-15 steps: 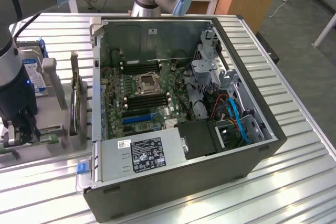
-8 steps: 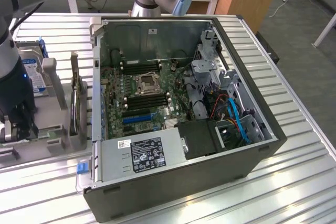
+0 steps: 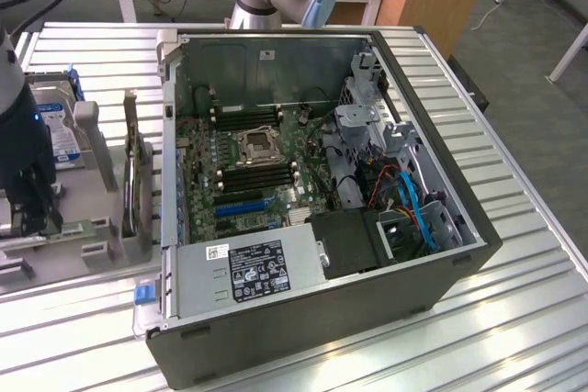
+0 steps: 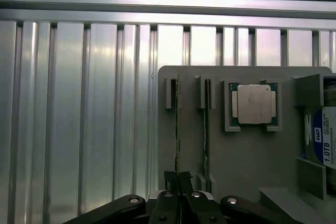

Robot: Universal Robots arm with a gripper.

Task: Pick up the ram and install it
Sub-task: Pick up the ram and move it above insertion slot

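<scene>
Two rams stand on edge in the slots of a grey holder plate (image 4: 247,156). My gripper (image 4: 178,178) sits over the end of one ram (image 4: 177,129), its black fingers shut on the thin green edge. The second ram (image 4: 206,129) stands free in the neighbouring slot. In the exterior view my gripper (image 3: 32,225) reaches down onto the holder at the exterior view's left, where a ram (image 3: 78,229) shows as a narrow green strip. The ram sits low in its slot.
A square silver processor (image 4: 253,103) lies in its pocket beside the rams, with a blue-labelled hard drive (image 4: 325,140) further along. The open computer case (image 3: 432,291) fills the middle of the ribbed metal table (image 3: 514,337); its motherboard (image 3: 248,158) has black memory slots around the socket.
</scene>
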